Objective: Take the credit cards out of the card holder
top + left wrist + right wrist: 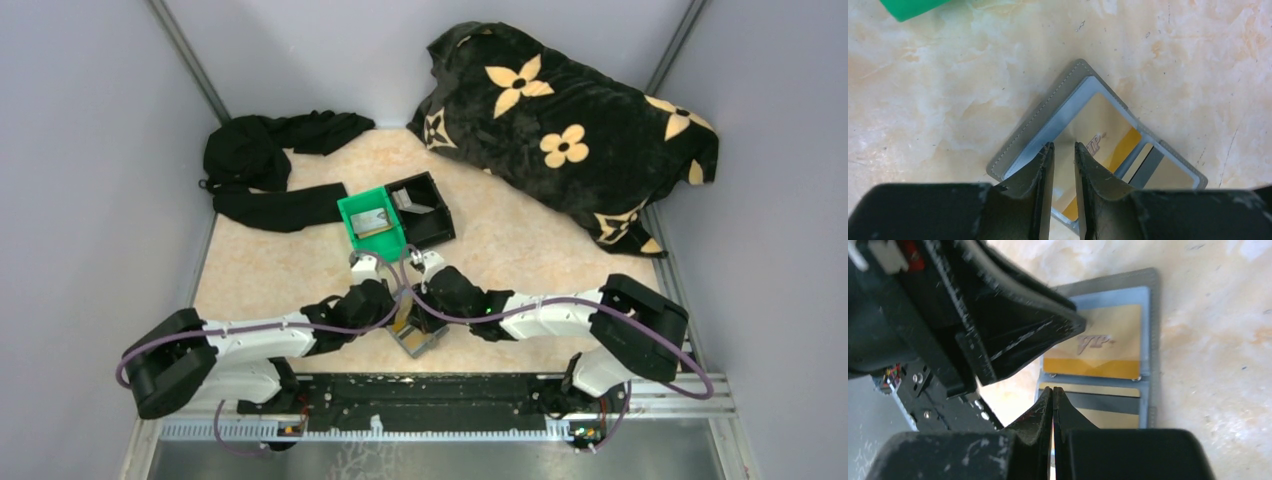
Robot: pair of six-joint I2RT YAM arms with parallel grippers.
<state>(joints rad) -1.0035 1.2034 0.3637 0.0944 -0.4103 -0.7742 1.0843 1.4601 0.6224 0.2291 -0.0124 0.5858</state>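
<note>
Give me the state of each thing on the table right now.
card holder: open flat on the table, both pockets filled.
VIP card: tucked in its pocket.
striped card: tucked in the other pocket.
left claw: slightly open, tips at the VIP card.
right claw: shut, tips at the holder's edge.
green bin: upright, silvery card inside.
black bin: upright, contents unclear.

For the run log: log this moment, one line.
left gripper: open over gold card | right gripper: shut at card holder | striped card: in holder
</note>
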